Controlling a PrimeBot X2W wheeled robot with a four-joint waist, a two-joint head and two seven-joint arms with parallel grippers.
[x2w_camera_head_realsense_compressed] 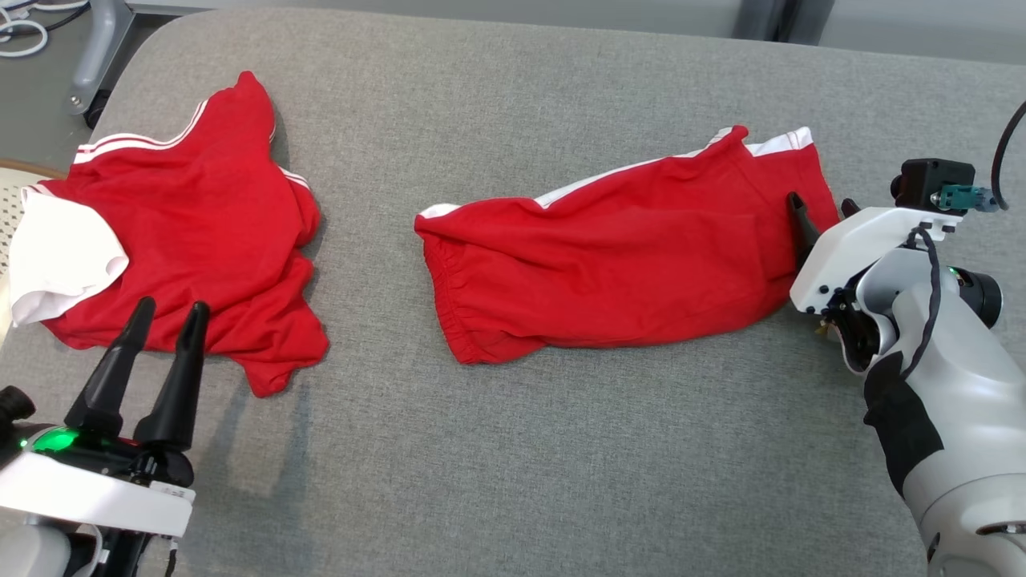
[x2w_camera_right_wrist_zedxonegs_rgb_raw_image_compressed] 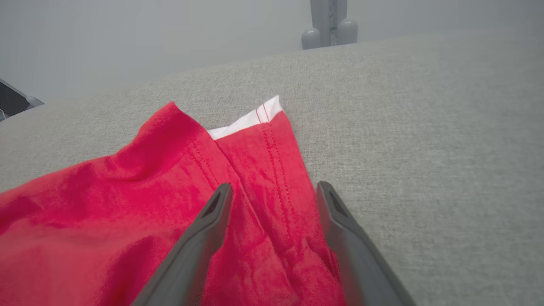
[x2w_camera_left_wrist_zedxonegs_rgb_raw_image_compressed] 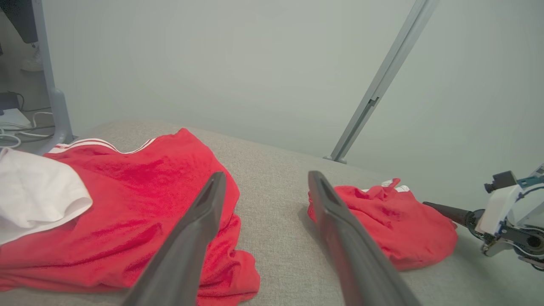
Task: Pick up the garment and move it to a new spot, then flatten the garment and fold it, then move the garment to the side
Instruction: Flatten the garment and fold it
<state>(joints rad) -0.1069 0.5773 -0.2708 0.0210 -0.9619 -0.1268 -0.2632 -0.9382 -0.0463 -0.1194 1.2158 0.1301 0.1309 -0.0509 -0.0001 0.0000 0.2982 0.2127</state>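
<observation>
**Risk: thin or missed pinch at the shorts' hem**

Shorts [x2w_camera_head_realsense_compressed: 609, 256] lie crumpled and partly doubled over at the middle-right of the grey table [x2w_camera_head_realsense_compressed: 513, 481], waistband end toward the centre and leg hem toward the robot's right. A red shirt [x2w_camera_head_realsense_compressed: 192, 232] sits well apart at the left.

Likely slips:
- The jaws may close on the top layer only, so the shorts peel open or drag instead of lifting.
- The outer finger sits near the cloth edge, so a close could slide off the hem and catch nothing.
- A lift by one corner would bunch the cloth further and make flattening harder.
- The left arm is close to the shirt and could snag it on a reach across.

Right gripper [x2w_camera_right_wrist_zedxonegs_rgb_raw_image_compressed: 274, 187] has its fingers spread wide, straddling the leg hem and pinching nothing. Whether the tips touch the cloth cannot be told. Left gripper [x2w_camera_head_realsense_compressed: 172, 308] is also spread, empty, near the shirt's front edge.
</observation>
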